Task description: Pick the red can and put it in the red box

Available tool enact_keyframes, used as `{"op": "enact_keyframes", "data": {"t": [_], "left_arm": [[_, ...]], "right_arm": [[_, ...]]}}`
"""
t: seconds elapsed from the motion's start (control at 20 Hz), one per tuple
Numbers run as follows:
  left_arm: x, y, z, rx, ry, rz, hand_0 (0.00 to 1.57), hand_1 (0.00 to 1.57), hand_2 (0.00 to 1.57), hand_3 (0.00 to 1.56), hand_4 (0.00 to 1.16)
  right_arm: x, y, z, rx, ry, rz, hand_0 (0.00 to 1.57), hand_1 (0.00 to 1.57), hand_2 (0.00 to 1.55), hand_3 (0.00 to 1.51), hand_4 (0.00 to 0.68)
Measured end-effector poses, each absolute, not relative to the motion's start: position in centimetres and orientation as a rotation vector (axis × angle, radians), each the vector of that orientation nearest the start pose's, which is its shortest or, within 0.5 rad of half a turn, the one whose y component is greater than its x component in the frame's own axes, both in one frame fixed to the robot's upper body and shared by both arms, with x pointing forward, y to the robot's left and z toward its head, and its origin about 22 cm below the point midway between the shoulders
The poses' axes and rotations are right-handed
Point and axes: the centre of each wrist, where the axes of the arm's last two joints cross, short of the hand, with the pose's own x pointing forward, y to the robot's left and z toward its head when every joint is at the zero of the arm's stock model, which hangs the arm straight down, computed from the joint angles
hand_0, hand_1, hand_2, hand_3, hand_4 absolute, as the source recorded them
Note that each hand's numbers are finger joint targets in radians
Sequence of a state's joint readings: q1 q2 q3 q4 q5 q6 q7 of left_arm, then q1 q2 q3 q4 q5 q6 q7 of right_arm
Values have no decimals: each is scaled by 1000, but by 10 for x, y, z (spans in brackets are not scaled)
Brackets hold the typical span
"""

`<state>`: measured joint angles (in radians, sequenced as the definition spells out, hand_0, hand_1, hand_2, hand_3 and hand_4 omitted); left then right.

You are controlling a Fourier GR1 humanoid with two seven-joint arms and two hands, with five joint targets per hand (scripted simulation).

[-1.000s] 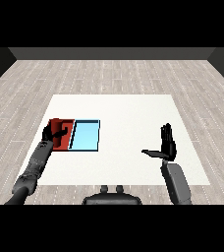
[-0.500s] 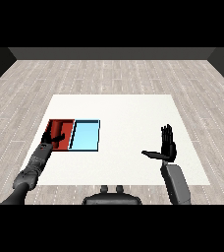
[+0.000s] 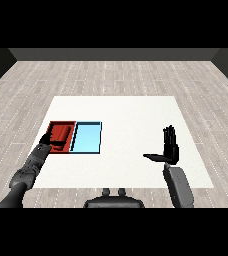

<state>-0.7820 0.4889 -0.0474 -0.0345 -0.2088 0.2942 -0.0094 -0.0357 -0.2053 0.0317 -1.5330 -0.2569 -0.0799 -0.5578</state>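
White table (image 3: pixel 131 115) on grey plank floor, red tray (image 3: pixel 61 131) touching light blue tray (image 3: pixel 87 137). Left hand (image 3: pixel 51 142) over red tray, finger state indiscernible, red can visible in the tray. Right hand (image 3: pixel 170 148) well apart, fingers straight, thumb out.

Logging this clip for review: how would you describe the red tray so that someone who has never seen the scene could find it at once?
On the white table, look to the left side, where two shallow trays lie side by side. The red tray is the outer one, nearer the table's left edge, with the left hand over its near corner. Its neighbour, the light blue tray, differs by colour.
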Motion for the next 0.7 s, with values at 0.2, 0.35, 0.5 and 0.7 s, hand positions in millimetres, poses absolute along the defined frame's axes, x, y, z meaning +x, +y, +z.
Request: {"op": "enact_keyframes", "data": {"t": [0.2, 0.35, 0.5, 0.7], "left_arm": [[348, 389, -34, 836, -870, -206, 0, 0, 0, 0, 0], [354, 386, -27, 822, -1046, -79, 0, 0, 0, 0, 0], [365, 379, -14, 748, -1291, 57, 0, 0, 0, 0, 0], [382, 355, 2, 601, -1625, 145, 0, 0, 0, 0, 0]], "right_arm": [[244, -268, 10, -8, -2128, -71, 0, 0, 0, 0, 0], [244, -269, 10, 1, -2138, -68, 0, 0, 0, 0, 0], [243, -270, 10, 13, -2138, -66, 0, 0, 0, 0, 0], [245, -263, 11, 44, -2135, -60, 0, 0, 0, 0, 0]]}}
